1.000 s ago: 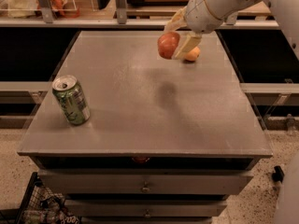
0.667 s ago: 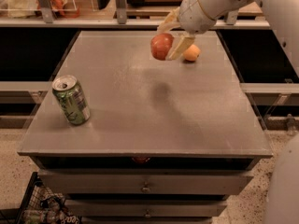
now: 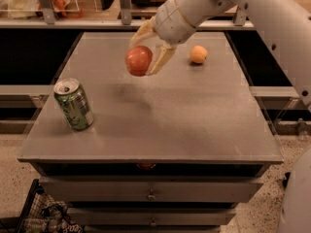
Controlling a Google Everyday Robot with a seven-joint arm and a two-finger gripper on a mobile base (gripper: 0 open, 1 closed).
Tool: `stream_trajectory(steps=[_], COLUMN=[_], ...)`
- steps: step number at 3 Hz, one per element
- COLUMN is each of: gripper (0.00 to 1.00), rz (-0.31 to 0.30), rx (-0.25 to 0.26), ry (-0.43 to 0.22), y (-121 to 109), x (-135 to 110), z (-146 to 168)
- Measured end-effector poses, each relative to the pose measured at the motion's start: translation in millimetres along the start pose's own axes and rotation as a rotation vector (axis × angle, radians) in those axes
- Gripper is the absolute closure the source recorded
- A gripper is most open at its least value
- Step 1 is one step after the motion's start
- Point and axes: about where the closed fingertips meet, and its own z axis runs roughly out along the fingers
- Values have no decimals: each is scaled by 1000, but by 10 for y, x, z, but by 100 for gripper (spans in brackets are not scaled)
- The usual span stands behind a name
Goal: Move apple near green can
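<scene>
Apple (image 3: 139, 60): round, reddish-pink, with no long axis to tell and no stem visible, so its heading cannot be read. It is held off the tabletop (image 3: 170, 120) over the far-left part, and a faint shadow lies on the surface below it. The green can (image 3: 74, 104) stands upright near the front-left edge, long axis vertical, silver top and pull-tab facing up; it is well apart from the apple, which sits farther back and to the right of it.

The gripper (image 3: 142, 57) reaches in from the upper right on the white arm (image 3: 204, 4) and is clamped around the apple. One pale finger (image 3: 142, 33) lies over the fruit's upper left and the other runs down its right side, spread about as wide as the apple.

Counted: one apple, one green can, one gripper, and one smaller orange-yellow fruit (image 3: 198, 54) resting on the tabletop's far right, near the gripper but not touching it
</scene>
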Motion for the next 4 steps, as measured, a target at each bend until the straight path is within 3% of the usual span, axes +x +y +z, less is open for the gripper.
stream_trajectory(steps=[1, 4], gripper=[100, 100], rz=[-77, -53], rx=[-123, -155], ry=[-130, -178], y=[242, 318], x=[-512, -577], z=[445, 531])
